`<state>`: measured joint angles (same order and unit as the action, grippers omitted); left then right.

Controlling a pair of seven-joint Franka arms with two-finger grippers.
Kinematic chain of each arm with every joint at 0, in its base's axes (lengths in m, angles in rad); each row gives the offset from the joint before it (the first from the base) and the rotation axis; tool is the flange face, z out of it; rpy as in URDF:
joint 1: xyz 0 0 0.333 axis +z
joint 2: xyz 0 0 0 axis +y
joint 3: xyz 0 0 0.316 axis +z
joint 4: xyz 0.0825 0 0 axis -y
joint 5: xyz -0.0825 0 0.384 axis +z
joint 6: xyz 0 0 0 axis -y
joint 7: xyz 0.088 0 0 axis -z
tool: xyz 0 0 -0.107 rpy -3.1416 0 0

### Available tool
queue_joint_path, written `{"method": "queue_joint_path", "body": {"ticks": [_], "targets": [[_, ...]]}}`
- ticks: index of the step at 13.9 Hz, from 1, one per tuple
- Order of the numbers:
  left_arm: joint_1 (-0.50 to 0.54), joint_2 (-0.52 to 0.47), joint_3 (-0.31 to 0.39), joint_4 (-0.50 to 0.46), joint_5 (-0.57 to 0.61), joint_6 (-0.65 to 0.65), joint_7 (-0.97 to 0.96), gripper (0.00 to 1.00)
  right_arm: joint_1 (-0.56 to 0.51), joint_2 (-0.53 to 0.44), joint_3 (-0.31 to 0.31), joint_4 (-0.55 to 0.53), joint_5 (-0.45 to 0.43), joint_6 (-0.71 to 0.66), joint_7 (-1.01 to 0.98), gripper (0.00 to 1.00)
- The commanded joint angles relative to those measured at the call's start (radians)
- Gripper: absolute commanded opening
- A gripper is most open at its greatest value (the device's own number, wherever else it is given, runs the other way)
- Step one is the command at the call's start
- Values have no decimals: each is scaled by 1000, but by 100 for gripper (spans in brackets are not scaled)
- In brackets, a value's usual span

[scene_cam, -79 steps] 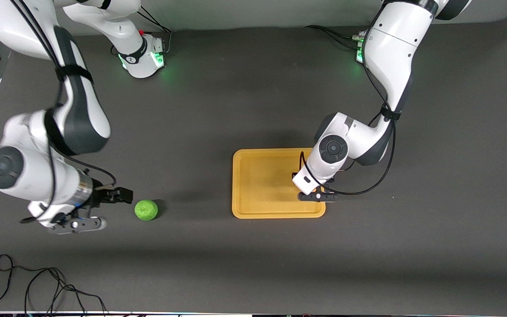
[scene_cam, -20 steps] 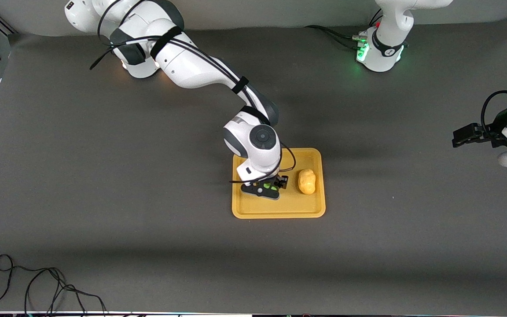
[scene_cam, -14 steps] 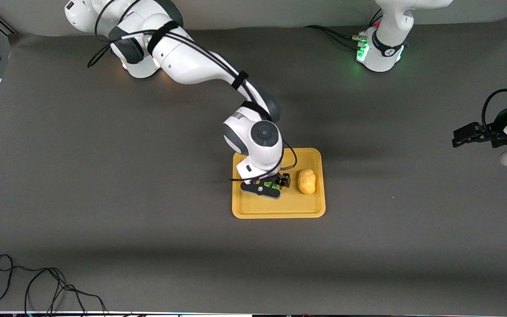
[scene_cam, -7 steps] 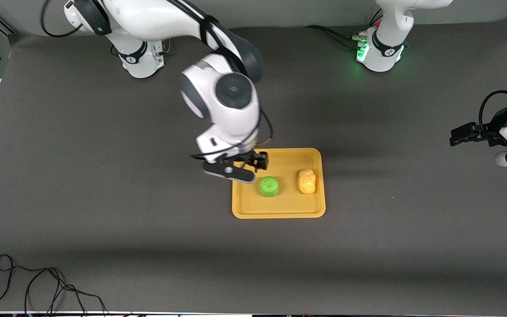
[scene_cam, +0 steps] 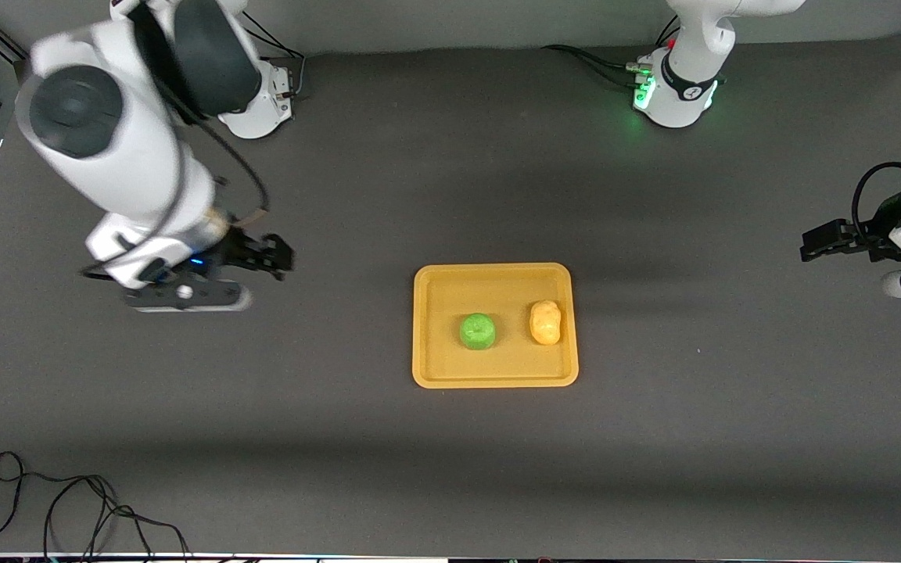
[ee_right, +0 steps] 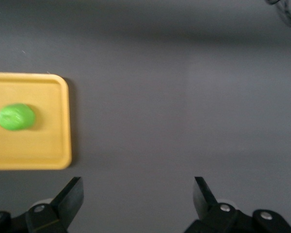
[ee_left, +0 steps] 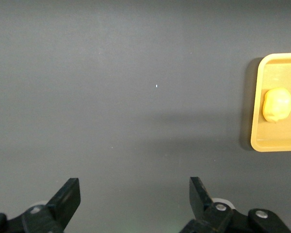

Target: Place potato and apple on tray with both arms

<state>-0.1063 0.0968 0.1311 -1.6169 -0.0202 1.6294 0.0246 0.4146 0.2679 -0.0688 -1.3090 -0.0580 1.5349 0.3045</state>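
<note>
on the tray (scene_cam: 435,367), near the middle of the table (scene_cam: 450,469), the apple (scene_cam: 478,331) and the potato (scene_cam: 546,322) lie side by side, apart from each other. the apple sits near the tray's centre. the potato sits close to the tray edge toward the left arm's end of the table, its long axis running along that edge. both items rest free of any gripper. the right gripper (scene_cam: 220,277) hangs over bare table toward the right arm's end, well apart from the tray, its fingers spread apart and empty. the left gripper (scene_cam: 849,250) hangs over bare table toward the left arm's end, fingers likewise apart and empty. a loose black cable (scene_cam: 67,508) lies at the table corner nearest the front camera, at the right arm's end.
</note>
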Motion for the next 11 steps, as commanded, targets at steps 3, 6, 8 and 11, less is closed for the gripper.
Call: {"method": "queue_joint_path", "body": {"ticks": [3,6,8,11], "targets": [[-18,-11,7,-6,-1,14,-49,100,-178,-240,7,-257,17,62,-234,100],[-27,-3,7,5,-9,21,-64,100,-293,-269,9,-285,20,62,-320,100],[-29,-3,7,5,-4,20,-64,100,-307,-268,-18,-283,20,59,-323,100],[-30,4,-1,5,2,21,-64,100,-306,-266,-72,-283,21,59,-323,100]]}}
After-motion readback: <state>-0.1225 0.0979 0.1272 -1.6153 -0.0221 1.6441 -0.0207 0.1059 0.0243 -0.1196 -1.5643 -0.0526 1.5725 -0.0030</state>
